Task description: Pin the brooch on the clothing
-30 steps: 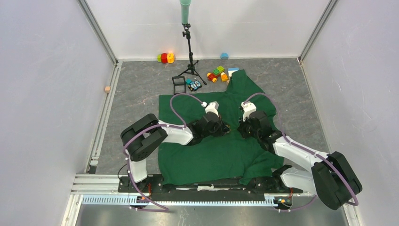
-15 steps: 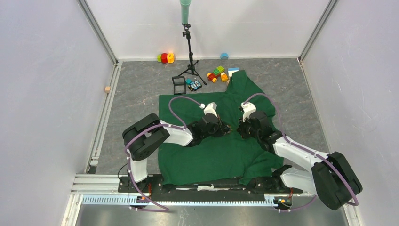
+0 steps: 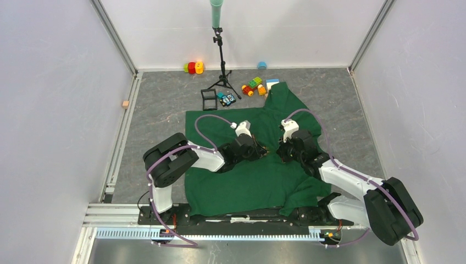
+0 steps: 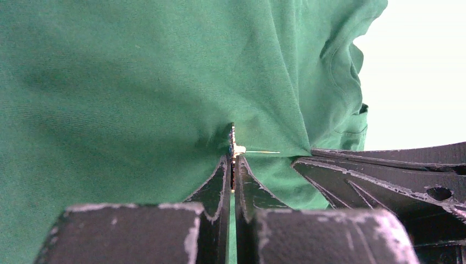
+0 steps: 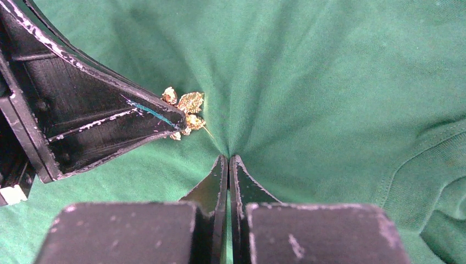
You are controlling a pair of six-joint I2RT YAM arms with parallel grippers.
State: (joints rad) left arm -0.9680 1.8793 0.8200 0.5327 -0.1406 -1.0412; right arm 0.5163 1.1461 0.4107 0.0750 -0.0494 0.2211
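Clamping the brooch [image 4: 234, 147] edge-on, left jaws are hiding most of it.
Right jaws are pinching shut on a shirt [image 5: 329, 82] fold.

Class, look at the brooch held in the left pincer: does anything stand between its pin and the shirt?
Nothing visible does. The left pincer holds the brooch, its pin aimed at a fold of the shirt pinched by the right pincer. Only bare fabric lies ahead.

No readable text, label or number shows, though small details may blur.
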